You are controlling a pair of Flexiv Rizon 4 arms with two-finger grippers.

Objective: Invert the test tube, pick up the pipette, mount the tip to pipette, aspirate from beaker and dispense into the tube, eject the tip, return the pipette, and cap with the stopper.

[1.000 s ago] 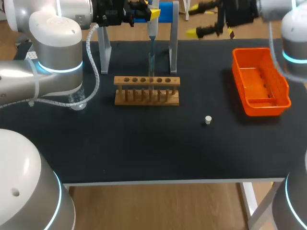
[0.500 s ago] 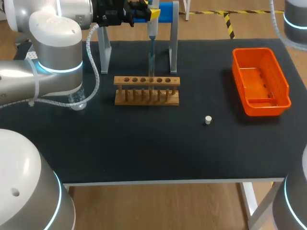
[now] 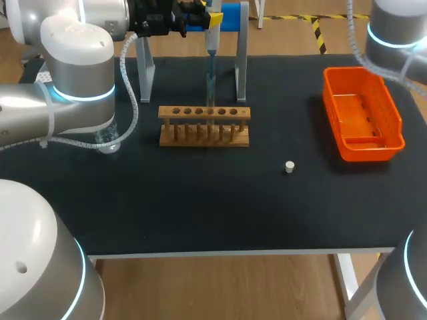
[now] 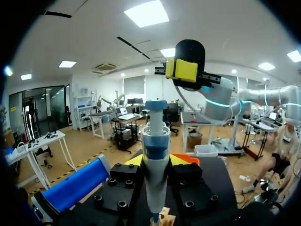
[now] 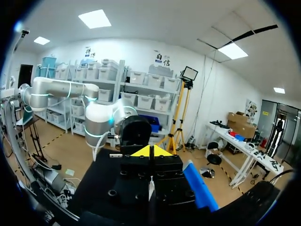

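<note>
Pipette (image 3: pixel 211 41), grey-and-blue plastic barrel, clamped upright between left gripper (image 4: pixel 156 161) fingers at far centre. Slim tip pointed down into clear test tube (image 3: pixel 210 90) standing in slotted wooden rack (image 3: pixel 204 127). Small white cylindrical stopper (image 3: pixel 289 167) lying on matte black tabletop (image 3: pixel 200 200), near right. Orange plastic basket (image 3: pixel 363 113) noted far right. Right gripper (image 5: pixel 150 151) shown only by wrist views: yellow tips pressed together, nothing held.

Black worktop (image 3: pixel 200 213), matte. Wooden rack (image 3: pixel 204 125) at centre, a row of holes along its top. Behind it, at the far edge, a grey two-post stand (image 3: pixel 241 60). Orange tray (image 3: pixel 331 107) along the right edge. Small white stopper (image 3: pixel 289 167) lying alone between rack and tray, nearer the front edge. Clear beaker (image 3: pixel 107 141) toward the left edge, partly hidden.
</note>
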